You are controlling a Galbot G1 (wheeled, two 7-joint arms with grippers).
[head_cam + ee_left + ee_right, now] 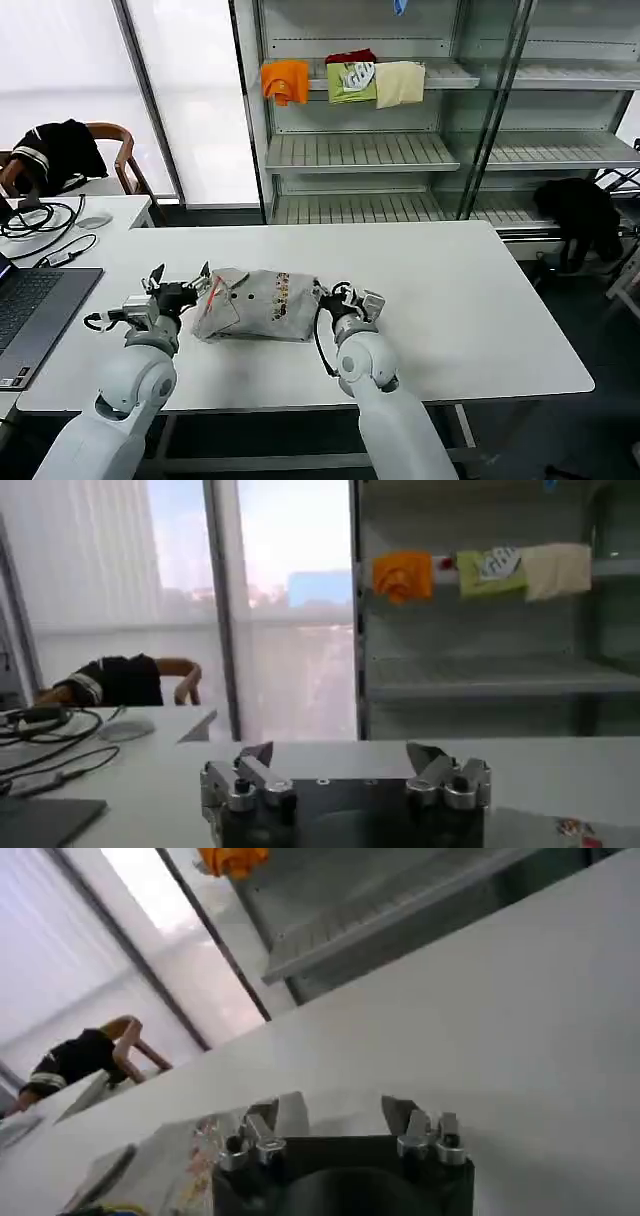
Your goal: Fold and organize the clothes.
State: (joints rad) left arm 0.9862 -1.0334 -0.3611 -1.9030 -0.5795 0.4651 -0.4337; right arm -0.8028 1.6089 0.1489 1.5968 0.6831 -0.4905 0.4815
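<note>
Grey T-shirt [258, 305] lies mid-table [480, 300] as a rough folded bundle, chest print up, orange collar stripe toward its left end. Left gripper [178, 277] sits just off the shirt's left edge and right gripper [347, 296] at its right edge, both with fingers spread and holding nothing. Looks like between folds: next move likely needs each gripper to pinch an edge and square the bundle up.

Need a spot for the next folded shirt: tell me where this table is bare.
The table is bare from the folded grey T-shirt across to its right edge, and along the far edge facing the shelves. It is crowded at the left: laptop, cables, plus the left claw and right claw, both open, flanking the shirt.
</note>
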